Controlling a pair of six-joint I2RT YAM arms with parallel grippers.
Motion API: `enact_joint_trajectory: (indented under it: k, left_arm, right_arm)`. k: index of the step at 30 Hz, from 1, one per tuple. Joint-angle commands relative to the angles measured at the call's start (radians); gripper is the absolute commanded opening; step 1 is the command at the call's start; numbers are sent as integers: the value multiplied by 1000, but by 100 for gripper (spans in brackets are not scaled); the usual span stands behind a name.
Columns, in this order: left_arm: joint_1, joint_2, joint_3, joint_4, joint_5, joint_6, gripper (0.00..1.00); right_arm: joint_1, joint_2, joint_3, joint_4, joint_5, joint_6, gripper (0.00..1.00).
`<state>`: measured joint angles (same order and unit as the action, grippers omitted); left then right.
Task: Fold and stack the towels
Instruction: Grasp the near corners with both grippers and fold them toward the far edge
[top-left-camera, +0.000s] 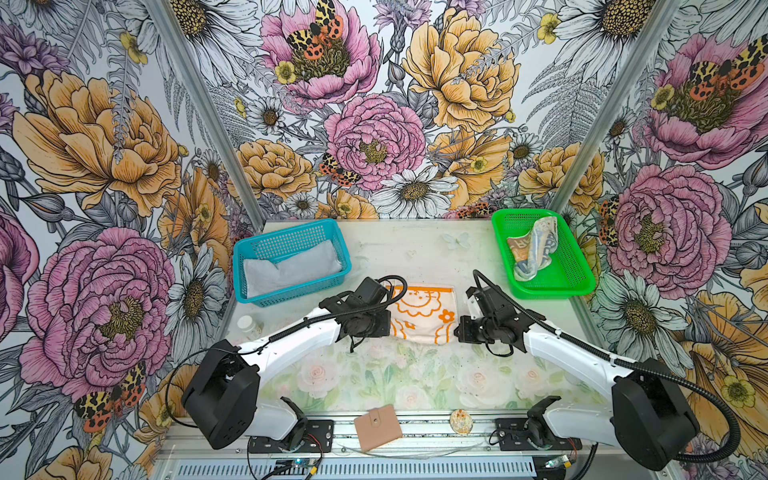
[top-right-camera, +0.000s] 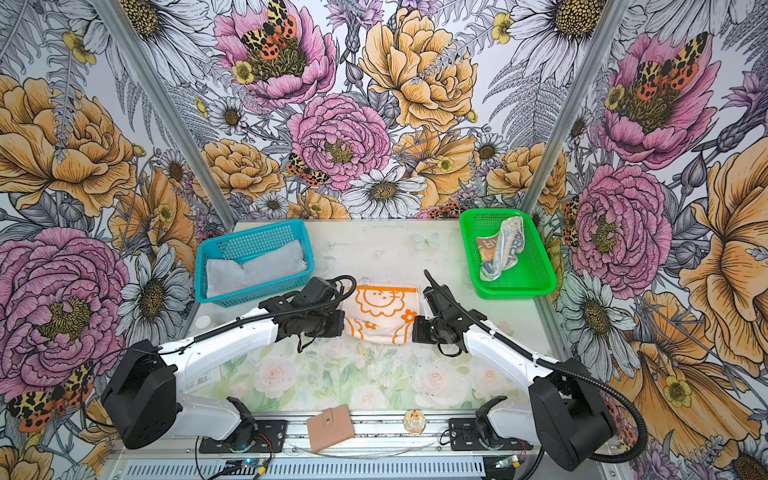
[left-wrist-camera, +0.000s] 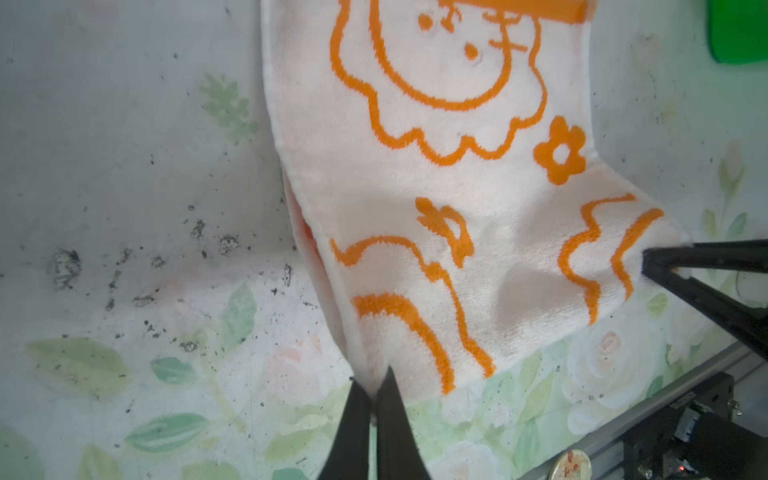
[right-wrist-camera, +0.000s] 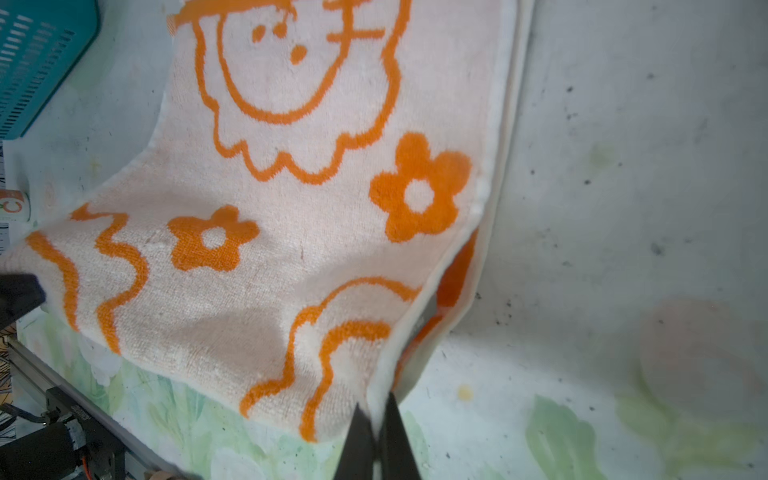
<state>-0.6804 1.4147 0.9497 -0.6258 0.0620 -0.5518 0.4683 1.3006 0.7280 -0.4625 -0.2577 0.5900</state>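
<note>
Corners of the orange-and-cream, flower-drawn terry towel (top-left-camera: 422, 309) pinched for a fold.
In both top views it lies mid-table between the two arms, on a scuffed, pale rose-printed tabletop (top-left-camera: 395, 382) boxed in by flowered wall panels (top-left-camera: 374, 124). Left wrist view: the left pincer (left-wrist-camera: 376, 386) is clamped on one near corner, cloth stretching ahead of its tips. Right wrist view: the right pincer (right-wrist-camera: 376, 411) bites the other corner likewise. Thin bites could slip; uneven lifting would likely skew the fold.
</note>
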Motion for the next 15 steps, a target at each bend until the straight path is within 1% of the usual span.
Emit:
enact_joint_trajectory:
  k: [1,7,15]
  left_arm:
    - [38,57,66,-8,25,52,0]
    - [101,172,178,-8,52,108,0]
    - [164,275,267,-6,49,141,0]
  right_arm:
    - [-6,69,97,-9,43,-31,0]
    - [-39,171,210,-34,57,-78,0]
    - [-93,275,281,-40,74,-127,0]
